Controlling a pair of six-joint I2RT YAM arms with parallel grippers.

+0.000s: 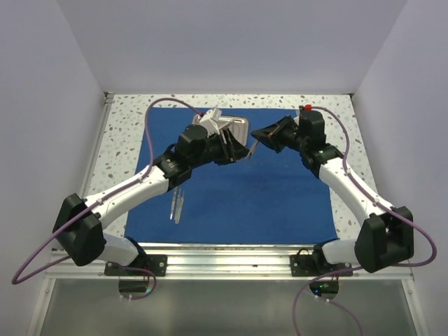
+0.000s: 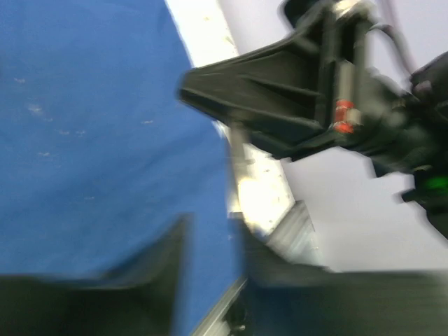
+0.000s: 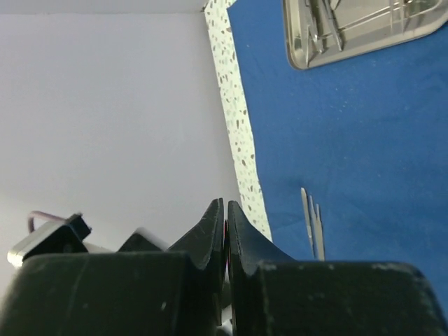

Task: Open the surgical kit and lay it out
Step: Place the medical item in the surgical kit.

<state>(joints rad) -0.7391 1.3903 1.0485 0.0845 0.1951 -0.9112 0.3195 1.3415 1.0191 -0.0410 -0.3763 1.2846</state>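
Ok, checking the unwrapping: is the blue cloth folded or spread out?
Spread out. The blue cloth lies flat as one open rectangle on the speckled table, with the steel tray and tweezers on top.

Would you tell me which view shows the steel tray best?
Right wrist: the steel tray lies close and sharp, though cropped. Top external shows it small, partly behind the left arm; left wrist misses it.

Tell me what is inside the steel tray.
Slim steel instruments lie in the tray, their kinds unclear. The right wrist view cuts off its far part; from above the left gripper covers part of it.
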